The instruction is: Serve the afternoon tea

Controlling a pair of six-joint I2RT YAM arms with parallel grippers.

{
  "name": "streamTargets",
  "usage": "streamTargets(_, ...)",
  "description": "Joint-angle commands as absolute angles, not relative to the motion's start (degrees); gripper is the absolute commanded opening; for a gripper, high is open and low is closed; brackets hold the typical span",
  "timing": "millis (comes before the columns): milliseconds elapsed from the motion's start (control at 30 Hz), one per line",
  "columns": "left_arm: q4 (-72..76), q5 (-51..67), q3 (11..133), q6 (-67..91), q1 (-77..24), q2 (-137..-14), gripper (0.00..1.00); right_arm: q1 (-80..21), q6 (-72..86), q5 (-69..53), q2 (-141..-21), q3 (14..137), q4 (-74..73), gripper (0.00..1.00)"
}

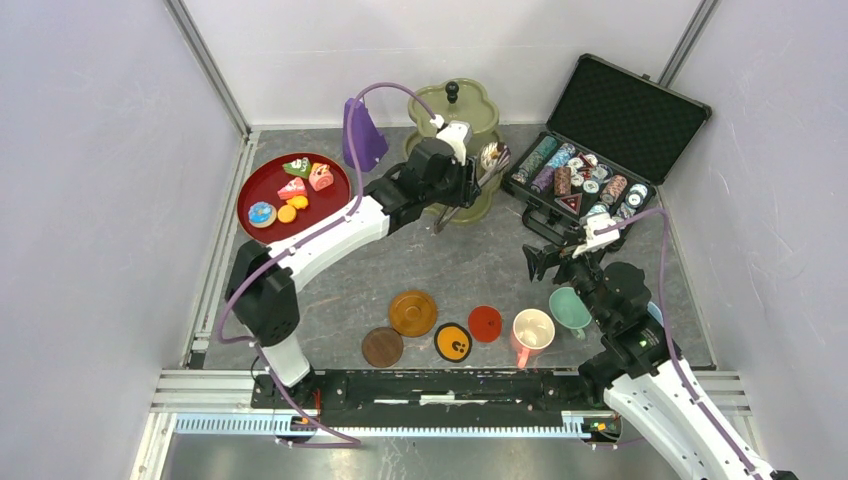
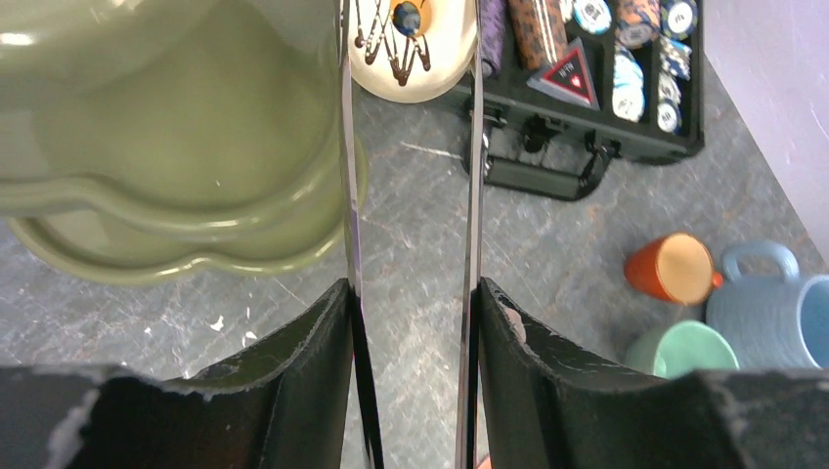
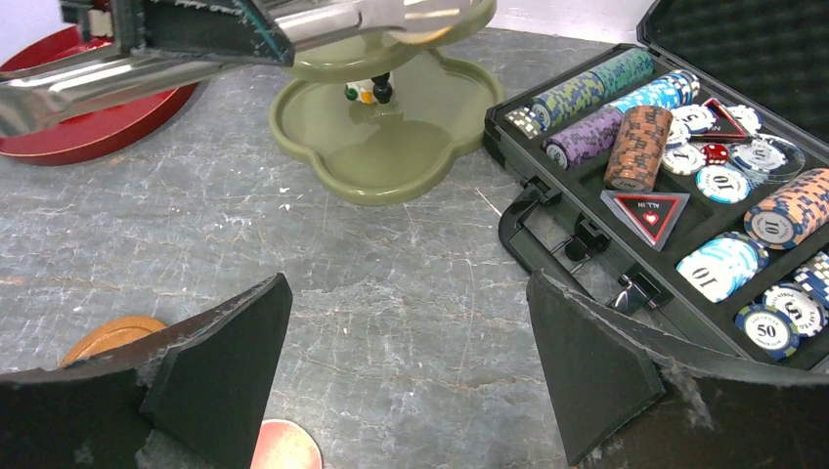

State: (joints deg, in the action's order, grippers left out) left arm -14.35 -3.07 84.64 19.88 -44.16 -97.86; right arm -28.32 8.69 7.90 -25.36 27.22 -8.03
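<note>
1. A cream pastry (image 2: 422, 80) with dark drizzle sits pinched between the tips of metal tongs (image 3: 98, 88), straight ahead of the left gripper (image 2: 413, 293), at the right rim of the olive-green stand (image 2: 176, 147). I cannot tell whether it touches a tier.
2. The left jaws are clamped on the tongs, one blade against each finger. The stand lies just left of them.
3. The right gripper (image 3: 409, 283) has its jaws wide apart with nothing between them, over bare table. The stand is ahead and slightly left of it.
4. The teal mug (image 1: 568, 308) and pink mug (image 1: 532, 328) stand just behind the right jaws, towards the arm bases. The orange mug (image 2: 673, 267) and blue mug (image 2: 772, 303) stand right of the left jaws.
5. The round coasters (image 1: 413, 312) lie left of the pink mug.
6. More cakes (image 1: 293, 187) rest on a red plate (image 1: 322, 212), well left of the left jaws.
7. An open chip case (image 1: 625, 115) lies ahead-right of the right jaws.
</note>
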Motion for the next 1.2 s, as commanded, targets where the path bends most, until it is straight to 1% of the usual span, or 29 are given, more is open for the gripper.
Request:
streamTargets(0, -10.19, -8.53, 90.56, 22.13, -44.34, -101.14, 0.45, -28.12, 7.76, 9.32, -24.44, 29.97, -8.29, 0.98)
streamTargets(200, -13.84, -13.23, 97.49, 21.3, -44.38, -106.59, 0.45, -28.15, 6.81, 10.81, -23.88, 30.39, -9.74, 0.98)
streamTargets(367, -14.29, -16.26, 100.26, 20.76, -44.31, -109.38, 0.45, -28.12, 6.69, 10.95, -23.7, 30.33, -10.14, 0.98)
streamTargets(600, -17.74, -17.28, 105.28, 20.88, -44.3, -113.47, 0.47, -28.11, 7.19, 10.64, -23.35, 29.8, -10.31, 0.98)
streamTargets(767, -21.57, -19.22, 107.94, 22.46, -44.21, -115.41, 0.5, -28.12, 7.13, 10.79, -23.18, 29.93, -10.46, 0.98)
streamTargets(967, -22.43, -19.28, 108.64, 22.85, -44.2, -115.67, 0.53, -28.13, 7.36, 10.71, -23.09, 29.62, -10.37, 0.98)
streamTargets(1033, -22.48, -18.92, 108.72, 22.65, -44.2, -115.42, 0.56, -28.13, 7.42, 10.64, -23.1, 29.47, -10.37, 0.98)
streamTargets(1100, -23.06, -18.74, 109.25, 22.68, -44.14, -115.48, 0.61, -28.14, 7.56, 10.56, -22.95, 29.38, -10.31, 0.98)
streamTargets(1167, -23.82, -18.68, 109.83, 22.68, -44.12, -115.39, 0.62, -28.13, 7.56, 10.44, -22.81, 29.36, -10.25, 0.98)
